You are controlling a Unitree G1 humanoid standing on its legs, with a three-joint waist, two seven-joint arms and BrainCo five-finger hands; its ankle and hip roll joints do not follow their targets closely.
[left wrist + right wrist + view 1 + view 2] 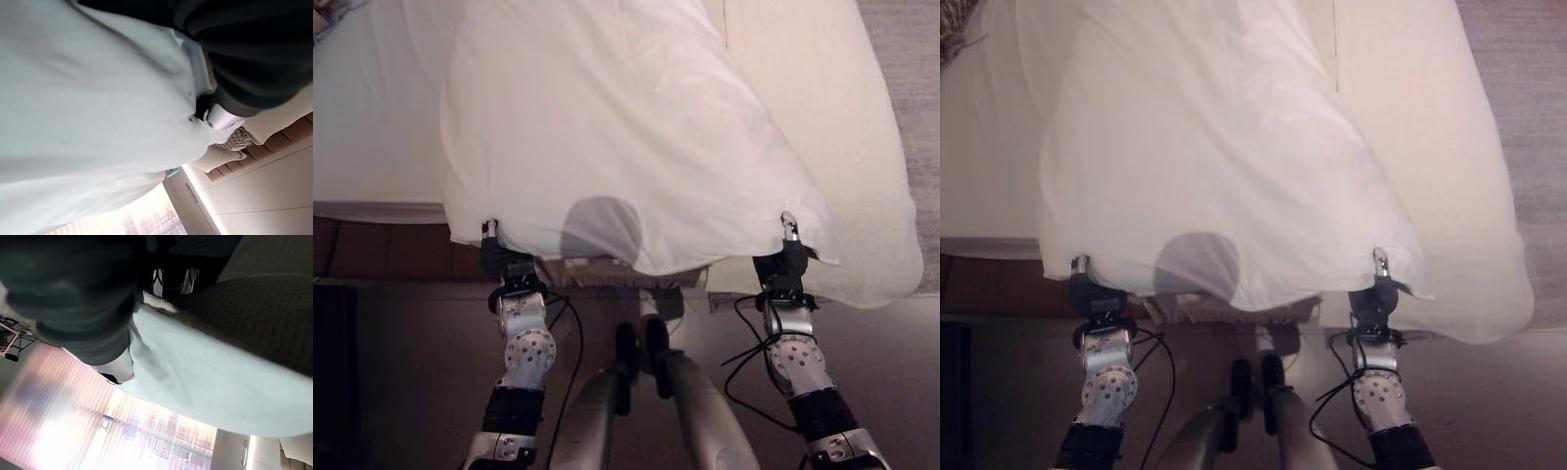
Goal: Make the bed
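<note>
The sheet (626, 147) lies over the bed (372, 127), its near edge overhanging.

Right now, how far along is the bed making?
Early to midway. Already done: the white sheet is lifted by its near edge. In hand: the left robot hand and right robot hand each pinch a corner, and the sheet billows over the bed. Left: lay it flat and smooth it.

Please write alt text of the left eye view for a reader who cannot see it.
Both robot hands hold the near edge of a white sheet raised above the bed, the left hand at one corner and the right hand at the other.
</note>
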